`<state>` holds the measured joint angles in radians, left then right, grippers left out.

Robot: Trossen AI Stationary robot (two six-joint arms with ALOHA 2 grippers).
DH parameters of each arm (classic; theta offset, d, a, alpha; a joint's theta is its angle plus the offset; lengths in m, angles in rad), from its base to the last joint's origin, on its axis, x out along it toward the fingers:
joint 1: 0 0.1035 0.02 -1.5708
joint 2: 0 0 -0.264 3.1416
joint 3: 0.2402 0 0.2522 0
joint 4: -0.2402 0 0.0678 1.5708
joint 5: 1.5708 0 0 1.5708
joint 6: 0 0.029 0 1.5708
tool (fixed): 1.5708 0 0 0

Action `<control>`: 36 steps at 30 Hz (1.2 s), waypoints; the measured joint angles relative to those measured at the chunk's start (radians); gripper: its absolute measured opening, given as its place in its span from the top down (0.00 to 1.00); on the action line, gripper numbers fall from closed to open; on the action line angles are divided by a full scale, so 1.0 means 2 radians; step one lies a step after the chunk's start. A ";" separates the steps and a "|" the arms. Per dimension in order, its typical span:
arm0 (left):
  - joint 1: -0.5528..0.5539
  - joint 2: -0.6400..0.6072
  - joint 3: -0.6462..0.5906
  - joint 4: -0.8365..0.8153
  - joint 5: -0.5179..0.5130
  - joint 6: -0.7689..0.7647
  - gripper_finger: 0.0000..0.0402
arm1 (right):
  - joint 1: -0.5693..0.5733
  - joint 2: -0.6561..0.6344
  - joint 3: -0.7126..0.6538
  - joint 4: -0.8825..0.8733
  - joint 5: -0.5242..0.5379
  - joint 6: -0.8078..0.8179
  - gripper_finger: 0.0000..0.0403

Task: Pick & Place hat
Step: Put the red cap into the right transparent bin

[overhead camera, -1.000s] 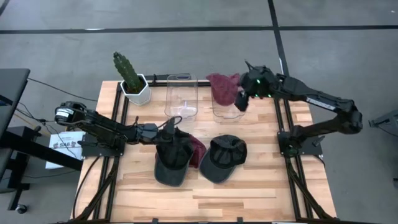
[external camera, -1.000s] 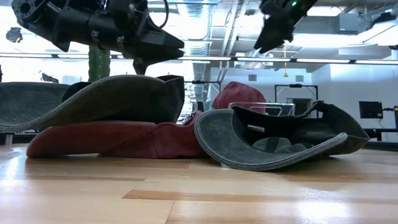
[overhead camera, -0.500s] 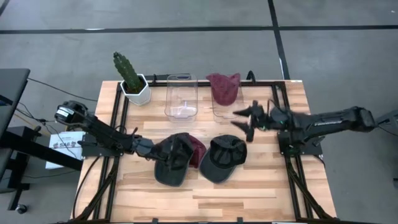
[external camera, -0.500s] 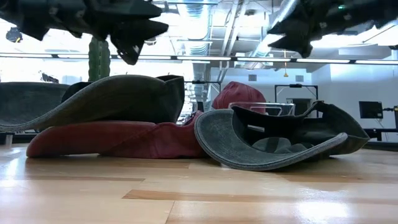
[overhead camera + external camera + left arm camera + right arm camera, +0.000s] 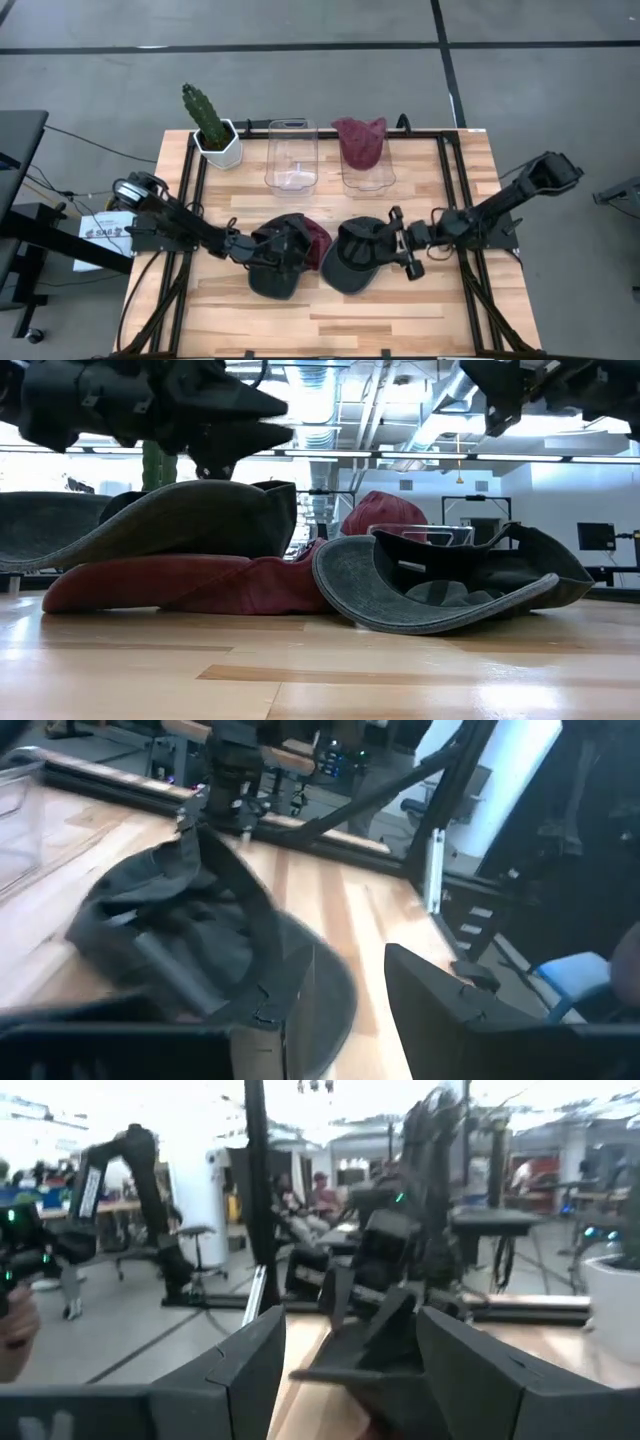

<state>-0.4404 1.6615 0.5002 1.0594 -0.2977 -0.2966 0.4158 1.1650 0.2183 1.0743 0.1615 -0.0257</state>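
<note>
Two dark grey caps and a maroon cap lie mid-table. The left grey cap (image 5: 273,265) rests on top of the maroon cap (image 5: 316,238). The right grey cap (image 5: 358,254) lies crown down, its brim toward the near edge. A second maroon hat (image 5: 360,142) sits in the right clear container (image 5: 366,178). My left gripper (image 5: 262,250) is open, just above the left grey cap (image 5: 190,515). My right gripper (image 5: 401,243) is part open at the right grey cap's right side and above it (image 5: 450,585).
An empty clear container (image 5: 291,155) stands at the far side, left of the filled one. A potted cactus (image 5: 212,122) is at the far left corner. Black frame rails (image 5: 452,200) run along both table sides. Bare wood (image 5: 400,310) lies along the near edge.
My right gripper has drawn back from the far container that holds the maroon hat, swung toward the near edge and come down beside the right grey cap. My left gripper has moved toward the near edge and lower, over the left grey cap. The caps have not moved.
</note>
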 joint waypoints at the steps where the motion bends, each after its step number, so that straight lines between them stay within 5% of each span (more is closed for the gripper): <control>1: -0.001 0.005 0.008 0.001 0.007 0.000 0.70 | 0.004 0.014 0.006 -0.005 0.000 0.000 0.46; 8: -0.021 0.012 0.053 -0.001 0.052 0.008 0.70 | 0.016 0.118 0.069 -0.041 0.013 0.029 0.46; 14: -0.057 -0.006 0.079 0.000 0.115 0.028 0.70 | 0.010 0.185 0.165 -0.184 0.012 0.038 0.46; 22: -0.133 -0.037 0.080 -0.004 0.117 0.093 0.70 | 0.004 0.256 0.336 -0.454 0.011 0.035 0.46; 36: -0.169 -0.039 0.079 -0.020 0.057 0.119 0.70 | -0.003 0.414 0.519 -0.571 0.023 -0.016 0.46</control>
<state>-0.7782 1.5841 0.6590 1.0195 -0.1847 -0.0592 0.4096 1.9923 1.2565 -0.0677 0.2084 -0.0586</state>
